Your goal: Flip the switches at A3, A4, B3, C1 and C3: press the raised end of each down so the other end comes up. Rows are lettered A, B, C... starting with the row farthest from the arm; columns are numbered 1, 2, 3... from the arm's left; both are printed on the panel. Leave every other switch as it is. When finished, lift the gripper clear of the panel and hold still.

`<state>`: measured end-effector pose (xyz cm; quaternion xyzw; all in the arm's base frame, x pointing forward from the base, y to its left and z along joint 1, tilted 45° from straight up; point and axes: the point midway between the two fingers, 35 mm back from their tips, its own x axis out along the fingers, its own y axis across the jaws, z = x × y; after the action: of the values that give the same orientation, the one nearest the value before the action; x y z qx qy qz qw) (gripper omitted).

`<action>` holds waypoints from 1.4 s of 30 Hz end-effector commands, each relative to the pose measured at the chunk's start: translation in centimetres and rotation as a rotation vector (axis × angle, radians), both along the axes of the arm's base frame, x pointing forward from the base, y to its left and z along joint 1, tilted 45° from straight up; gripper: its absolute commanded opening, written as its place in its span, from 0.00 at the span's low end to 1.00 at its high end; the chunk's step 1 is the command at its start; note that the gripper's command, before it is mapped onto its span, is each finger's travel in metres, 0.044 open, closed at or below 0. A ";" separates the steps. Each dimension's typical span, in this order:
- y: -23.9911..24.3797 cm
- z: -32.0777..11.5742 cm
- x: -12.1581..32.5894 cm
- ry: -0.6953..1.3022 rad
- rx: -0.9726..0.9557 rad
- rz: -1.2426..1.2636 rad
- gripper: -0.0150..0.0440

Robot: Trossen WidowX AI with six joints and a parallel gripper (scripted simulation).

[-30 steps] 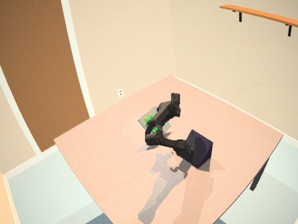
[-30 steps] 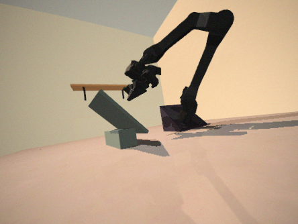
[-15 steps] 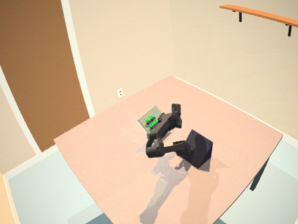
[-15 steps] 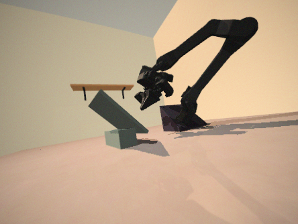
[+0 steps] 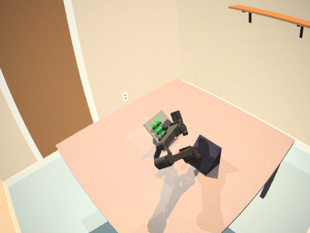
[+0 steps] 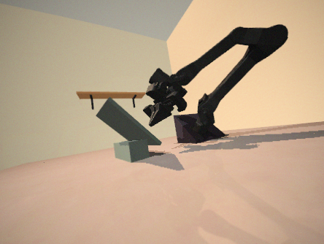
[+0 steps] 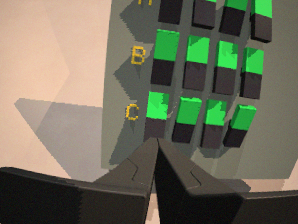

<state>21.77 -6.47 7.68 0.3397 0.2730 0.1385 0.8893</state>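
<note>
The tilted grey switch panel (image 5: 161, 114) (image 6: 120, 118) (image 7: 281, 100) has green-and-dark switches in rows A, B and C. In the wrist view, A1, A3 (image 7: 232, 19), B1, C2 and C4 show deeper green and black halves. A2, A4 (image 7: 260, 26), B2, B3 (image 7: 226, 56), C1 (image 7: 157, 106) and C3 (image 7: 215, 113) show bright green and brownish halves; B4 seems similar. Row A is cut off at the top. My gripper (image 5: 163, 128) (image 6: 150, 125) (image 7: 154, 145) is shut and empty. Its tips appear at C1's near dark end, and the exterior view shows a small gap above the panel.
The panel rests on a grey-green block (image 6: 131, 151) on the pink table (image 5: 105, 153) (image 6: 109, 204). The arm's dark wedge-shaped base (image 5: 210, 153) (image 6: 186, 131) stands beyond the gripper, away from the panel. An orange shelf (image 5: 272, 14) (image 6: 113, 95) is on the wall.
</note>
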 end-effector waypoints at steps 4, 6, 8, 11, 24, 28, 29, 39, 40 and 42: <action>0.4 -0.4 0.5 0.003 0.004 -0.002 0.25; 0.5 -0.5 0.7 0.004 0.004 -0.001 0.25; 0.7 -0.6 0.9 0.004 0.003 -0.001 0.25; 0.9 -0.8 1.3 0.004 0.003 -0.001 0.25; 1.0 -0.9 1.5 0.004 0.004 -0.001 0.25; 1.0 -0.9 1.5 0.004 0.004 -0.001 0.25; 1.0 -0.9 1.5 0.004 0.004 -0.001 0.25; 1.0 -0.9 1.5 0.004 0.004 -0.001 0.25; 1.0 -0.9 1.5 0.004 0.004 -0.002 0.25; 1.0 -0.9 1.5 0.004 0.004 -0.002 0.25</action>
<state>23.28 -5.44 6.82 0.3407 0.2732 0.1396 0.8887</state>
